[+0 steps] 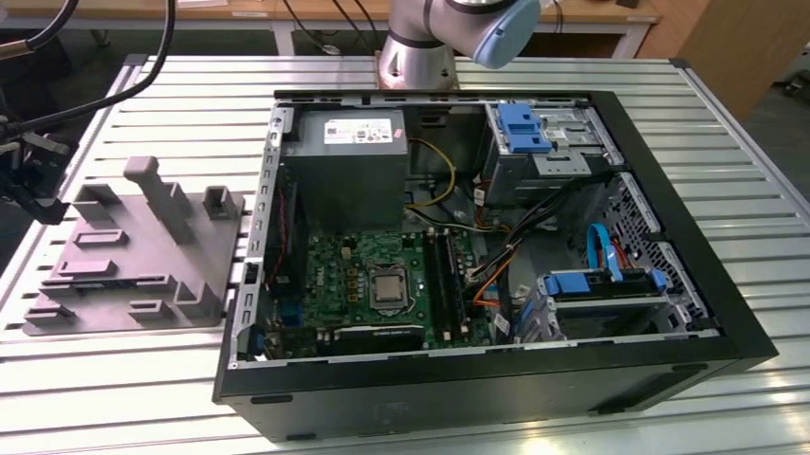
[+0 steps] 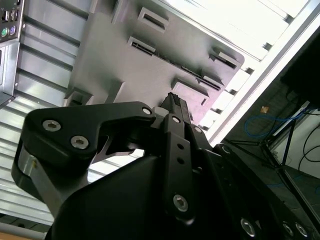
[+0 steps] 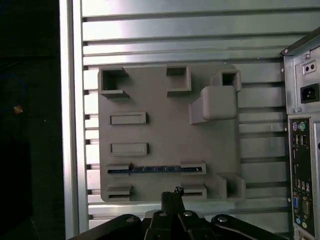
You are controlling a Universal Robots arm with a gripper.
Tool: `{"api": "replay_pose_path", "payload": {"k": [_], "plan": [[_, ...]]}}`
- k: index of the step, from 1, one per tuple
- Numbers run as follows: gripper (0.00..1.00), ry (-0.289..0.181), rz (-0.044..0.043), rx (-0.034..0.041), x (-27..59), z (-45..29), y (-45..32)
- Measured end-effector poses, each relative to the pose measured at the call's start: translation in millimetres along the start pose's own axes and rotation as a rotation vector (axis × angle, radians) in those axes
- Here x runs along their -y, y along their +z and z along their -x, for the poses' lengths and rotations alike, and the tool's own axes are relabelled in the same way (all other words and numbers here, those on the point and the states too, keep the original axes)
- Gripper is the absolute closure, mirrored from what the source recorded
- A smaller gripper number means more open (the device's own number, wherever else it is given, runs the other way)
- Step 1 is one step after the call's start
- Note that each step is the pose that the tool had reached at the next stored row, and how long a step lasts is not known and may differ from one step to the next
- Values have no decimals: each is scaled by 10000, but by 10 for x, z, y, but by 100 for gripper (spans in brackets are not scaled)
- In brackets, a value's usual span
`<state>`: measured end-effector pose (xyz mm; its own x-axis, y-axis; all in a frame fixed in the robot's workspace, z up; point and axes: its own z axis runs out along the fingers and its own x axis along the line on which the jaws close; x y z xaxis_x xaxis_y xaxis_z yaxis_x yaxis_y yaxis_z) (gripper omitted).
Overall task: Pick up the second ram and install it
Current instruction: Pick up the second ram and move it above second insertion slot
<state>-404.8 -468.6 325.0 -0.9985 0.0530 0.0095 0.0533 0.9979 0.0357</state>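
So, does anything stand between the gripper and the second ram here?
Nothing visible does. In the first wrist view the second ram sits uncovered in its slot on the grey fixture, and the gripper hangs over the fixture, clear of the ram.

On table (image 1: 741, 142), tray (image 1: 127, 275) to the exterior view's left of computer case (image 1: 506, 384); ram strip (image 3: 152, 170) in tray slot.

Soft overhead light in the exterior view, though the computer case (image 1: 481, 389) is shadowy inside. In the second wrist view the table slats (image 2: 260, 20) past the claw (image 2: 172, 100) blow out white, and the claw's nearly black. In the first wrist view the fixture plate (image 3: 160, 135) ahead of the claw is evenly lit.
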Motion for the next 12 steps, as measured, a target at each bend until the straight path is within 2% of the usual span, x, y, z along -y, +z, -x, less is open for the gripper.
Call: {"api": "replay_pose_path", "payload": {"k": [12], "plan": [[90,-2179,-21,-79,-1,0,12]]}}
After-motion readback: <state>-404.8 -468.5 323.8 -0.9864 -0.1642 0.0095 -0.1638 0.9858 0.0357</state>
